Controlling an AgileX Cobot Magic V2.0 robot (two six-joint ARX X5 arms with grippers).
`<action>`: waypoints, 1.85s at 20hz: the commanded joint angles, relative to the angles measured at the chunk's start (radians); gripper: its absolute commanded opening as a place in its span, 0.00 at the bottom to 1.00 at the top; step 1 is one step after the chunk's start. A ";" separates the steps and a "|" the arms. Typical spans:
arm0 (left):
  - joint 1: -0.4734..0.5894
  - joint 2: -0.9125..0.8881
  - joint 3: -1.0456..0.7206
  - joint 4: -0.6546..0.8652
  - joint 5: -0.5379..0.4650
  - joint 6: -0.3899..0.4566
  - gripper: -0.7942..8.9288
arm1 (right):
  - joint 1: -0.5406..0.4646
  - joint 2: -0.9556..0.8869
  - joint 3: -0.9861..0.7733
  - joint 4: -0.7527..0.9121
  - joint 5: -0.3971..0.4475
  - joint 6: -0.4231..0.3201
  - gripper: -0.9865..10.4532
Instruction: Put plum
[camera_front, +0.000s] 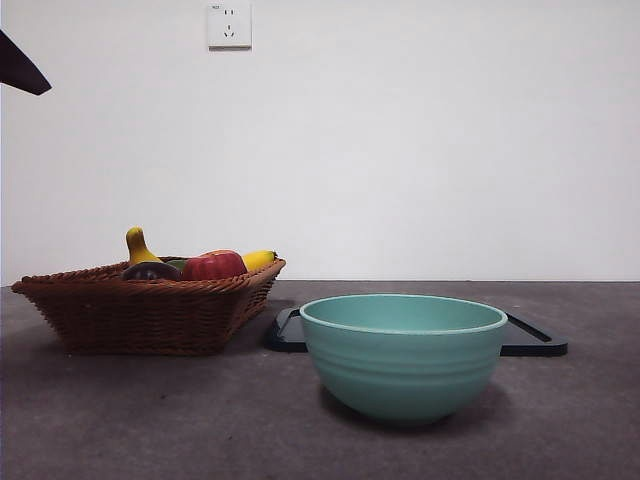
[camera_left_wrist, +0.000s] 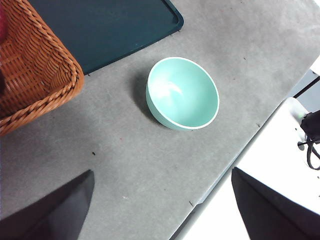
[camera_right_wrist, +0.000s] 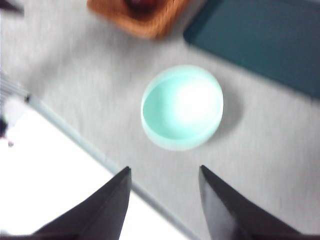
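The plum, dark and glossy, lies in the wicker basket at the left, next to a red apple. A teal bowl stands empty at the middle of the table. My left gripper hangs open high above the table, with the bowl ahead of it and a corner of the basket to one side. My right gripper is open too, high above the bowl; this view is blurred. Neither gripper holds anything.
A yellow banana and a yellow gourd-like fruit share the basket. A dark flat tray lies behind the bowl. A black arm tip shows at the top left corner. The table's front edge runs under both grippers.
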 joint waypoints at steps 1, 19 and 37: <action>-0.004 0.006 0.015 0.002 0.006 0.008 0.53 | 0.007 -0.010 0.017 -0.017 -0.003 -0.012 0.28; -0.004 0.006 0.015 0.005 0.005 0.009 0.09 | 0.007 -0.016 0.017 0.011 -0.002 -0.034 0.09; -0.004 0.006 0.015 0.014 0.004 0.010 0.09 | 0.007 -0.017 0.017 0.018 0.008 -0.034 0.09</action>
